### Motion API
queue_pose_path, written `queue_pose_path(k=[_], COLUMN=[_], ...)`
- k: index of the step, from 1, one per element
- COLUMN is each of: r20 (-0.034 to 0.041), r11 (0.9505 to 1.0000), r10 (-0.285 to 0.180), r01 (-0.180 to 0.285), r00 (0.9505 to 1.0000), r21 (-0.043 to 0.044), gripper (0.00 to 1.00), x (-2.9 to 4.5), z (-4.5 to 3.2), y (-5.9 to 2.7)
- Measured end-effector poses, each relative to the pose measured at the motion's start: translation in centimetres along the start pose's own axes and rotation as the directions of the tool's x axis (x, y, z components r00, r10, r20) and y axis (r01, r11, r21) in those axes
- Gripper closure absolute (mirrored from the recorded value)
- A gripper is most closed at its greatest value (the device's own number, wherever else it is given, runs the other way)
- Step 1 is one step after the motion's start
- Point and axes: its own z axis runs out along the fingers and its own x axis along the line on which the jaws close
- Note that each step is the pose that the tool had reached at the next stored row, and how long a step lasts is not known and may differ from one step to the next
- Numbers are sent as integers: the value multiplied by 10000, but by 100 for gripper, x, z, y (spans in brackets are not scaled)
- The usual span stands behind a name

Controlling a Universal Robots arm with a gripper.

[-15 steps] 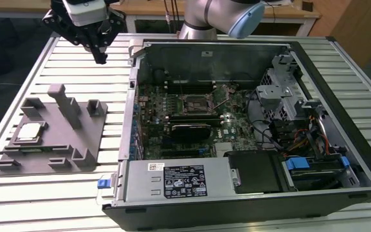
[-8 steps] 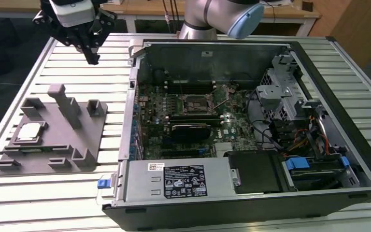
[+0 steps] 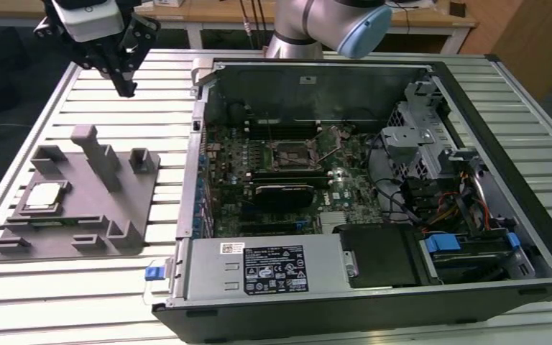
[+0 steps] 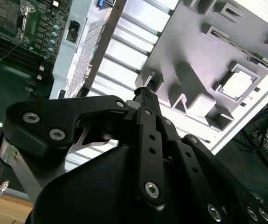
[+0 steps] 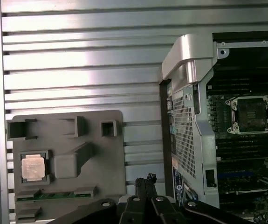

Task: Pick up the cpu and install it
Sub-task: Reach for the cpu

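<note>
The cpu [image 3: 44,198] is a small silvery square lying in a pocket of the grey fixture plate [image 3: 127,215] on the slatted table, at the exterior view's left. It also shows in both wrist views, cpu [image 5: 33,167] and cpu [image 4: 238,85]. My gripper [image 3: 123,88] hangs high above the table's far left part, beyond the fixture and well apart from the cpu. Its black fingers [image 5: 147,183] are shut together with nothing between them. The open motherboard socket [image 3: 290,152] sits inside the computer case, socket [image 5: 252,113].
The open computer case [image 3: 372,187] lies on its side across the table's middle and right, with raised metal walls [image 5: 189,102], drive cages and cables. Upright posts [image 3: 98,154] stand on the fixture plate. Bare slatted table [image 5: 78,60] lies under the gripper.
</note>
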Motion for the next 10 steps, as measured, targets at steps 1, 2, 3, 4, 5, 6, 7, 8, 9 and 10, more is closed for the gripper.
queue_pose_path(k=[1,2,3,4,5,6,7,8,9,10], r20=[0,0,0,0,0,0,-1,-1,0,0], r11=[10000,10000,10000,10000,10000,10000,10000,10000,10000,10000], r10=[1,2,1,1,1,1,1,1,0,0], r01=[-1,-2,-1,-1,-1,-1,-1,-1,0,0], r00=[10000,10000,10000,10000,10000,10000,10000,10000,10000,10000], r21=[0,0,0,0,0,0,1,1,0,0], gripper=[89,89,89,89,89,89,89,89,89,89], x=[19,39,58,80,101,123,145,166,186,203], z=[1,3,5,7,9,12,14,17,21,24], y=[-1,-3,-4,-6,-8,-10,-11,-13,-15,-17])
